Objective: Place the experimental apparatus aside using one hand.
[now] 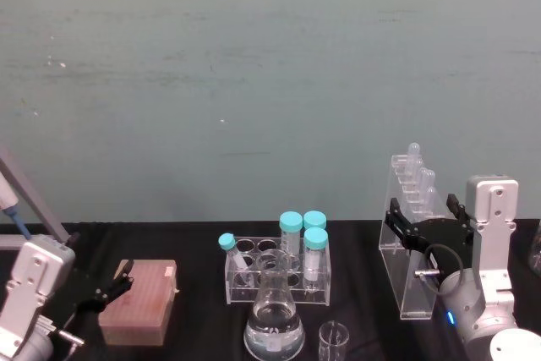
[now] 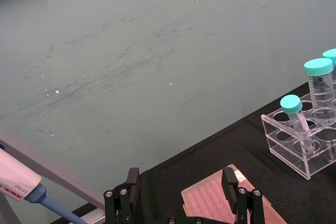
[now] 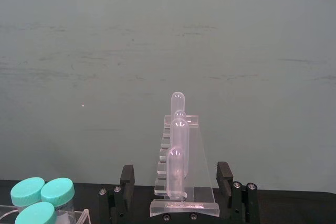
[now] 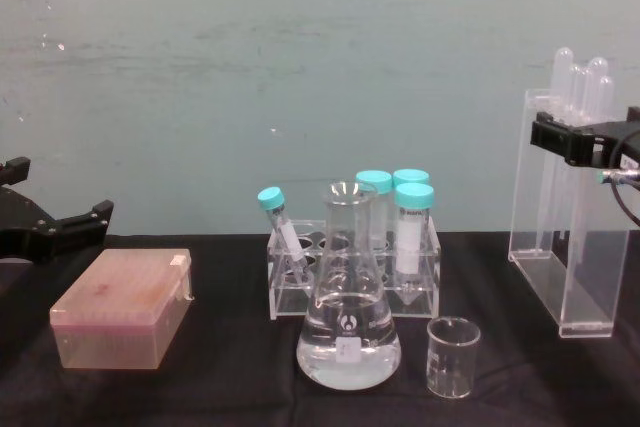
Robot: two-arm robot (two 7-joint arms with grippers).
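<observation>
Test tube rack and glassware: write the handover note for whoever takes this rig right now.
Right gripper: open, fingers astride the upper part of the tall test tube rack, which stands on the table at the right; not clamped yet.
Left gripper: open, idle at the left near the pink tip box.
Conical flask and small beaker: front centre, nothing gripping them.
Done: right gripper lined up on the rack.
Left: close, lift the rack, set it aside; then probably the flask and beaker, one hand only.
</observation>
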